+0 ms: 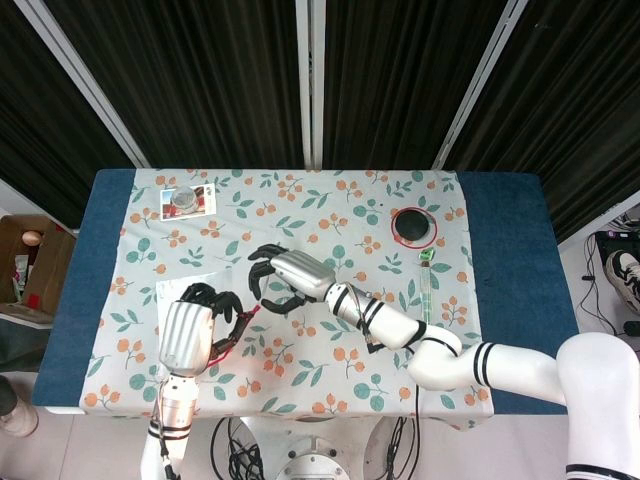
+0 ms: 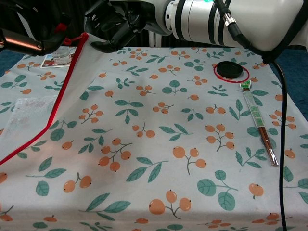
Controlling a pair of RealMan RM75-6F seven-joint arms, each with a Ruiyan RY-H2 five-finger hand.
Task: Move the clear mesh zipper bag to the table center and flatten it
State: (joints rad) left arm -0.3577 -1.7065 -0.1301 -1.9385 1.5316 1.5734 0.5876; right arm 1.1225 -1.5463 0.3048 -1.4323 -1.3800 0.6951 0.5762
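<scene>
The clear mesh zipper bag [image 1: 178,291] with a red edge lies at the table's left side, its right edge lifted. In the chest view the bag [image 2: 24,110] rises along a red line to its top corner. My left hand [image 1: 187,338] grips the red strap at that corner and shows at the upper left as the left hand [image 2: 29,41]. My right hand [image 1: 285,278] hovers just right of the raised corner with fingers curled in. In the chest view the right hand [image 2: 118,21] is right beside the corner; whether it pinches the bag is unclear.
A black lid in a red ring [image 1: 413,226] sits at the back right, with a thin brush [image 1: 427,285] in front of it. A picture card with a small jar [image 1: 187,201] lies at the back left. A cardboard box [image 1: 35,265] stands off the table's left end.
</scene>
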